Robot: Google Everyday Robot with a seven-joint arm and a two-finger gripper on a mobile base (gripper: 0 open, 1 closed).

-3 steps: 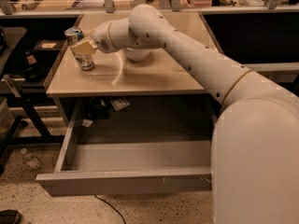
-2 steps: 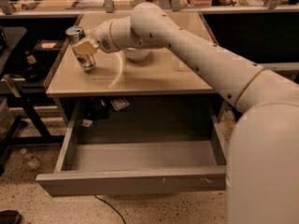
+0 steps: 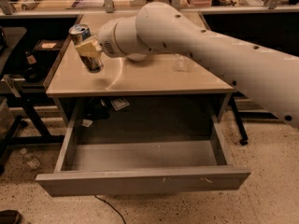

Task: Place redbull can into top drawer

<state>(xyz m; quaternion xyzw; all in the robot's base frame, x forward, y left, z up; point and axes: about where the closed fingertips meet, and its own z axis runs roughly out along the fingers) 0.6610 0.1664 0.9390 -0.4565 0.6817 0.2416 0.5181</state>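
The redbull can (image 3: 87,47), slim with a silver pull-tab top, is tilted and held in my gripper (image 3: 89,48) above the left part of the beige table (image 3: 140,80). My gripper is shut on the can around its middle. My white arm reaches in from the right across the table. The top drawer (image 3: 140,178), wide, shallow and grey, is pulled open below the table's front edge, and its inside shows a black object and white cards at the back left.
A clear glass (image 3: 180,62) stands on the table partly behind the arm. A white bowl (image 3: 136,57) is mostly hidden behind the arm. Black tables and clutter stand at left. Small items (image 3: 119,103) lie on the floor under the table.
My gripper has lifted the can off the table and carried it a little toward the front. The can now tilts more.
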